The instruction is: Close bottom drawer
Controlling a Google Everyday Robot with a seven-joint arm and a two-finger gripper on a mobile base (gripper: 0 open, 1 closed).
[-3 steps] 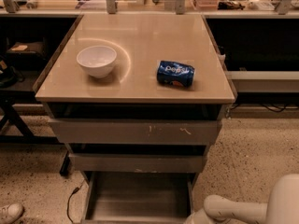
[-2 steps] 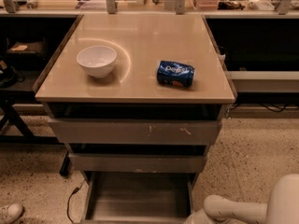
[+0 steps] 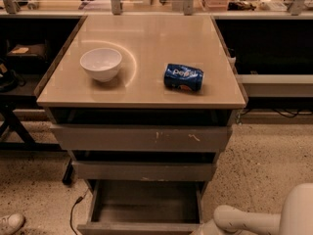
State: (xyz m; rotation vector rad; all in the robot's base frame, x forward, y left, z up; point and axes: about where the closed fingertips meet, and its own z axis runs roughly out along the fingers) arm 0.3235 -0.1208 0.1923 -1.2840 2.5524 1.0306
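The bottom drawer (image 3: 145,202) is the lowest of three stacked grey-brown drawers under the beige tabletop. It stands pulled far out towards me, and its shallow grey tray looks empty. Its low front panel (image 3: 139,227) lies at the frame's bottom edge. Only a white arm segment (image 3: 244,219) shows at the bottom right, just right of the drawer's front corner. My gripper itself is out of view below the frame.
The middle drawer (image 3: 144,171) and the wide scratched top drawer (image 3: 142,138) stick out slightly. A white bowl (image 3: 100,63) and a blue Pepsi can (image 3: 183,77) on its side sit on the tabletop (image 3: 146,38). A cable (image 3: 73,209) and a shoe (image 3: 10,223) lie on the floor at left.
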